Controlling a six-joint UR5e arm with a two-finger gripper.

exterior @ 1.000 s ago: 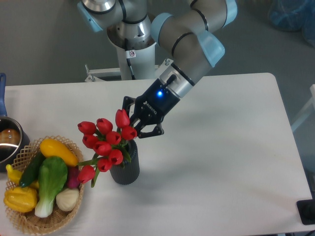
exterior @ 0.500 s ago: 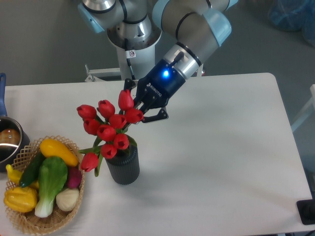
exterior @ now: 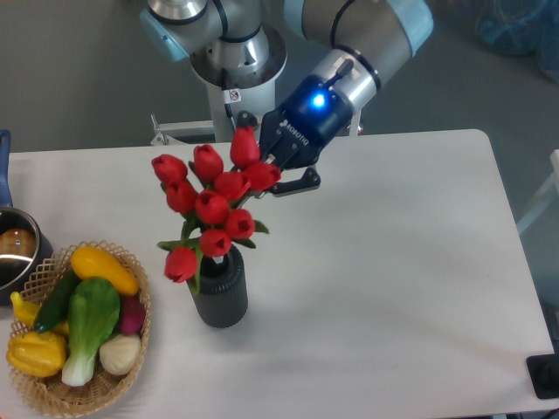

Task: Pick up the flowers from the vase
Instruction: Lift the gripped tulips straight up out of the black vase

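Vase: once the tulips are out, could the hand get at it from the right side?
Probably yes. The table right of the vase is bare; the basket sits left. But the hand is shut on the flowers, whose stems reach into the vase.

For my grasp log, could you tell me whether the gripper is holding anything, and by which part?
The gripper is shut on the flowers, gripping the top of the bunch among the uppermost buds; the stems reach down to the vase.

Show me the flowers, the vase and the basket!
flowers (exterior: pixel 212 206), fixed camera, a middle red bud
vase (exterior: pixel 220 297), fixed camera, its ribbed side
basket (exterior: pixel 140 336), fixed camera, its woven right rim
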